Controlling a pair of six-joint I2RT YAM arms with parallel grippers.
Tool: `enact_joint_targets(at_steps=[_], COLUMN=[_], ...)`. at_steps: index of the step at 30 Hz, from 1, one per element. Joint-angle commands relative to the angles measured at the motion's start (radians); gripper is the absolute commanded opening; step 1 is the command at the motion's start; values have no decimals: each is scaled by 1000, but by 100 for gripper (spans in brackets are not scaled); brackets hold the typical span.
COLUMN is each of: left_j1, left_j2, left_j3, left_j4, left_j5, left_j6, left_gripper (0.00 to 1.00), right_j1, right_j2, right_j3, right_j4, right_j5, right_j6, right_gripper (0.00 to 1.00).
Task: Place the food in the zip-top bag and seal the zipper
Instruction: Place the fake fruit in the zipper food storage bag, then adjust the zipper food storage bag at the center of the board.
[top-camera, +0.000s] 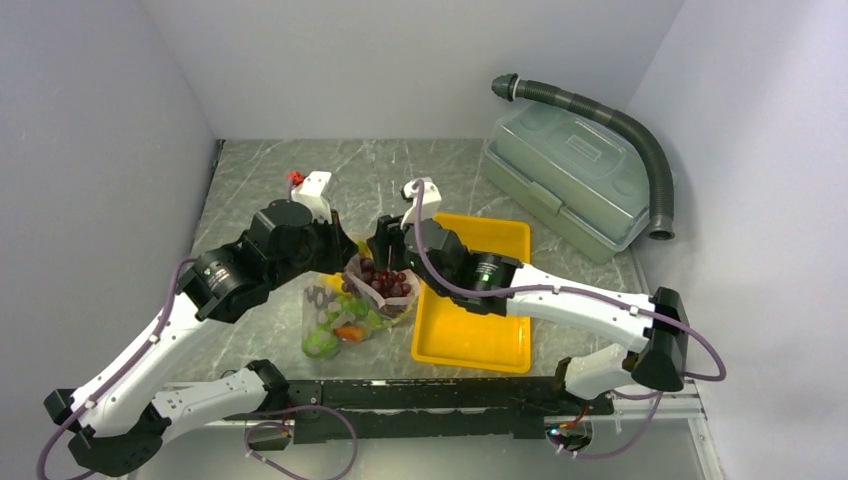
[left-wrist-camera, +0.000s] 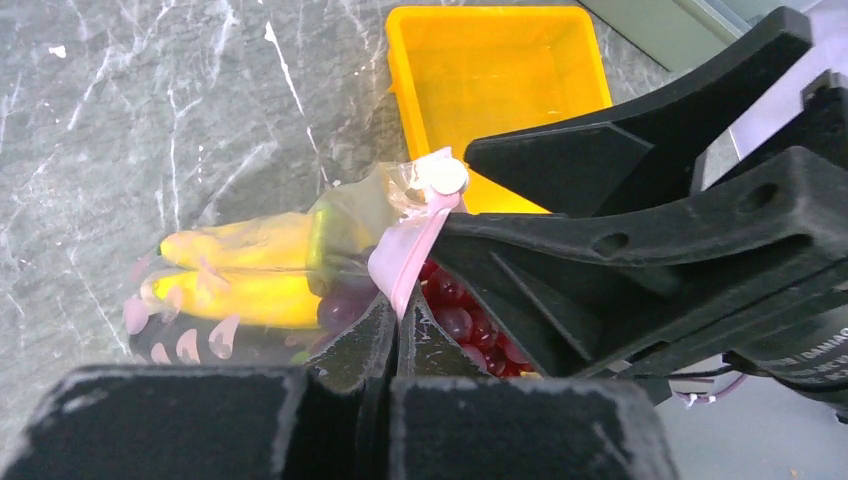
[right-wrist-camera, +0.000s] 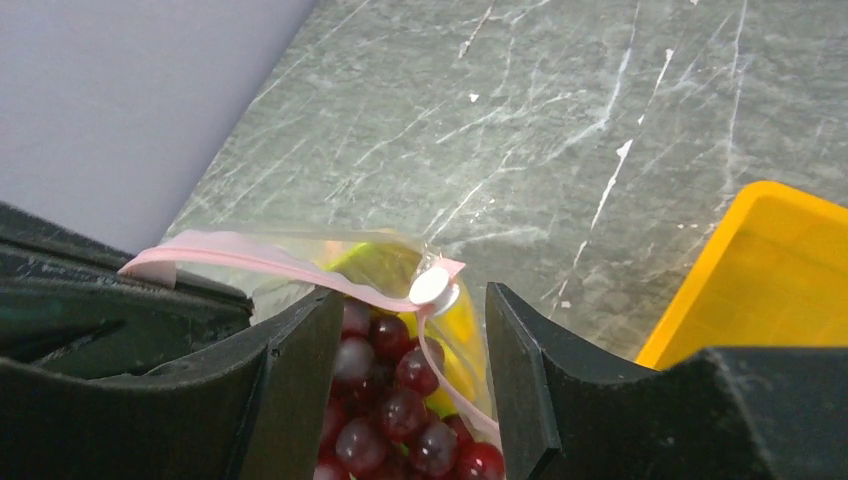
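The zip-top bag stands upright at the table's middle. It holds yellow bananas, green pieces and, on top, dark red grapes. My left gripper is shut on the pink zipper at the bag's mouth. My right gripper is open, with its fingers astride the mouth on either side of the grapes and touching nothing I can see. The white slider sits at the strip's end, just above the right gripper's fingers. From above, both grippers meet over the bag's top.
The yellow tray lies just right of the bag, under the right arm. A grey-green lidded box and a corrugated grey hose sit at the back right. White walls close in left, back and right.
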Motion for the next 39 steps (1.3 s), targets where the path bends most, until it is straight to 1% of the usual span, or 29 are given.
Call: enact_joint_targets(at_steps=[1, 6, 10, 15, 23, 32, 39], left_j1=[-4, -5, -6, -5, -4, -4, -6], left_j2=[-11, -9, -10, -12, -17, -21, -26], left_j3=[46, 44, 46, 53, 61, 58, 52], left_j4=[96, 99, 99, 95, 83, 86, 89], left_j5=[1, 2, 1, -7, -15, -8, -4], left_j6=[-20, -20, -16, -10, -5, -8, -13], left_gripper=[0, 0, 0, 0, 0, 0, 0], right_j1=[-3, -24, -52, -101, -126, -139, -145], right_j2=[-68, -140, -199, -236, -274, -294, -268], right_j3=[32, -16, -72, -128, -226, -334, -369], right_j4=[-78, -126, -133, -138, -99, -45, 23], right_j5=[-4, -28, -105, -214, -373, -449, -522], right_j6=[-20, 1, 19, 40, 101, 171, 206], right_gripper=[58, 58, 58, 58, 55, 46, 44])
